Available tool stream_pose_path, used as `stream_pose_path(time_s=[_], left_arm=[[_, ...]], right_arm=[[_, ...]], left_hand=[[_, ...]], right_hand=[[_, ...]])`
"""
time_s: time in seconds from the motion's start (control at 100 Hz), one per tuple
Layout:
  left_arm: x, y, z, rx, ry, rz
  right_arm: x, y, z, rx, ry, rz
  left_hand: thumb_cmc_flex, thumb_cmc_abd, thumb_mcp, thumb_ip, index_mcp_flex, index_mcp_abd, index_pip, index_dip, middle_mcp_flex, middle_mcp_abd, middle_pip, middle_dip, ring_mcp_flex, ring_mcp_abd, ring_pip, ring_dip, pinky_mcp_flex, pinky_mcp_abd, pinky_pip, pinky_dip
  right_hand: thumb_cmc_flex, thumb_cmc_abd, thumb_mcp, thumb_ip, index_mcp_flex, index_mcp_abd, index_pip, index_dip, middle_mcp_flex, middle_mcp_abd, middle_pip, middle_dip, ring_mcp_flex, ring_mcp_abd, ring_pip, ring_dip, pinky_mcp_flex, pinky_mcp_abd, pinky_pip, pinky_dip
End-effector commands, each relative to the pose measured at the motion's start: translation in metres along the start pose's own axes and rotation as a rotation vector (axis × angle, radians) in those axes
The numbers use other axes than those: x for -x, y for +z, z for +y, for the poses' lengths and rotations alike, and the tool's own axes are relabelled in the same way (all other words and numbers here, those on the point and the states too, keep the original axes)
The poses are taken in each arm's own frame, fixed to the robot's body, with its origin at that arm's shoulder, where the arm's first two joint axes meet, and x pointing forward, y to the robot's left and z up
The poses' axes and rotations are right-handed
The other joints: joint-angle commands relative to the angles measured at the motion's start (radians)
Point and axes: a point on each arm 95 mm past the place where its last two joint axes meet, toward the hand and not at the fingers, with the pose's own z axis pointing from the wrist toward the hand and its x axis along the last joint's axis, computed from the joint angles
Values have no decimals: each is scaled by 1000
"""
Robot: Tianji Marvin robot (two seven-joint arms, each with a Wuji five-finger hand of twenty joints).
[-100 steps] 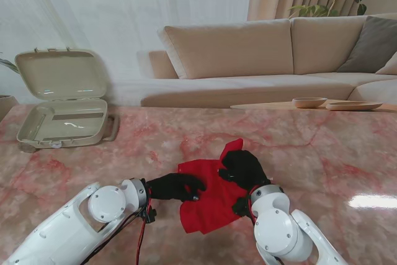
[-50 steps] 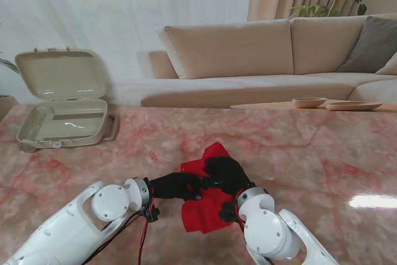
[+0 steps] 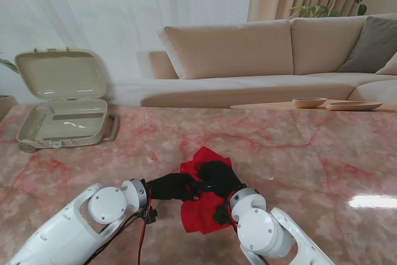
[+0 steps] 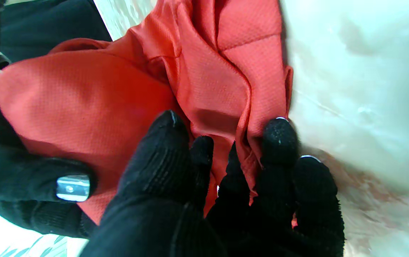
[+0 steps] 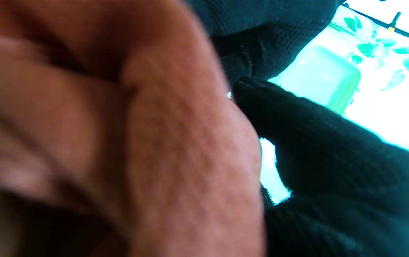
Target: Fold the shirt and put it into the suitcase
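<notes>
The red shirt (image 3: 201, 206) lies bunched at lower centre of the counter (image 3: 298, 153). It is soft, light and limp. Left hand (image 3: 177, 186) and right hand (image 3: 217, 177) both grasp it; hold the folded edges.

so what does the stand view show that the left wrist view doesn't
Only the stand view shows the open suitcase far off to the left on the table, the sofa behind, and both arms whole, with the right hand on the shirt.

Only the left wrist view shows the shirt's weave and creases up close, with a fold caught between the left hand's fingertips.

Both show the red shirt bunched on the table with the left hand holding it.
</notes>
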Motion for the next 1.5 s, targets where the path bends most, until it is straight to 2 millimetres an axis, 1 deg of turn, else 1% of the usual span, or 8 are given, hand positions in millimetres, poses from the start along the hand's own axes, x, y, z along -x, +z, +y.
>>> stream_pose_path(time_s=[0.0, 0.37, 0.52, 0.59, 0.86, 0.97, 1.16, 1.49], left_arm=[[12, -7, 11, 18, -8, -37], [2, -21, 4, -43, 16, -18], [-1, -29, -1, -73, 24, -21], [-1, -32, -3, -90, 24, -25], [-4, -46, -13, -138, 42, -48], [-4, -53, -17, -154, 52, -61], [-4, -65, -24, -195, 72, -89], [-13, -74, -38, -268, 114, -94]], right_arm=[[4, 1, -7, -25, 11, -19], [5, 5, -10, -36, 15, -31], [6, 6, -11, -57, 23, -31], [6, 6, -11, -74, 22, -28], [7, 6, -11, -109, 32, -28], [7, 5, -11, -118, 44, -28], [6, 3, -12, -126, 55, -17], [2, -7, -9, -99, 60, 24]], left_hand=[[39, 46, -37, 28, 1, 9, 13, -5, -11, -2, -5, 4, -24, 85, -57, 0, -13, 89, -82, -5], [44, 39, -37, 26, 19, 12, 21, 0, -8, 0, -6, 3, -23, 85, -58, -2, -13, 89, -82, -5], [46, 35, -37, 24, 25, 12, 25, 7, -1, 0, -5, 4, -21, 85, -59, -3, -13, 89, -82, -5], [46, 33, -38, 24, 27, 11, 25, 10, 2, -1, -4, 4, -19, 86, -59, -3, -13, 89, -82, -5], [48, 27, -38, 22, 35, 12, 25, 18, 10, -2, -2, 6, -15, 86, -59, -3, -9, 93, -82, -6], [50, 26, -38, 21, 37, 14, 23, 21, 12, 0, -2, 7, -14, 87, -60, -4, -9, 93, -82, -5], [50, 24, -39, 20, 41, 13, 21, 25, 15, 1, -4, 7, -13, 87, -62, -4, -9, 93, -82, -5], [38, 37, -40, 22, 32, 6, 3, 18, 5, 2, -18, 1, -19, 87, -72, -9, -9, 93, -82, -5]], right_hand=[[-12, 8, 27, 39, 20, -74, 41, -1, -1, -15, -6, 10, -3, -8, -12, -25, -4, 1, 8, 11], [-10, 16, 6, -27, 15, -83, 35, -43, 13, -12, -5, -5, 6, -2, -28, -41, -1, 11, 3, 9], [-6, 29, -45, -82, 3, -91, 18, -109, 12, -10, -20, -52, 1, 6, -69, -69, -9, 21, -18, -3], [-10, 44, -70, -88, -8, -89, -3, -166, 4, -6, -29, -117, -7, 10, -99, -88, -19, 23, -33, -10], [-51, 107, -173, -104, -34, -60, -86, -293, -10, 4, -89, -174, -32, 19, -173, -124, -46, 19, -72, -20], [-83, 181, -259, -99, -3, -61, -217, -238, -17, 8, -110, -198, -42, 23, -199, -134, -59, 17, -92, -18], [-122, 252, -320, -96, 36, -58, -346, -202, -17, 10, -141, -222, -47, 27, -234, -150, -68, 18, -107, -19], [-122, 253, -318, -95, 39, -61, -383, -194, -8, 9, -165, -242, -39, 28, -259, -164, -72, 19, -118, -23]])
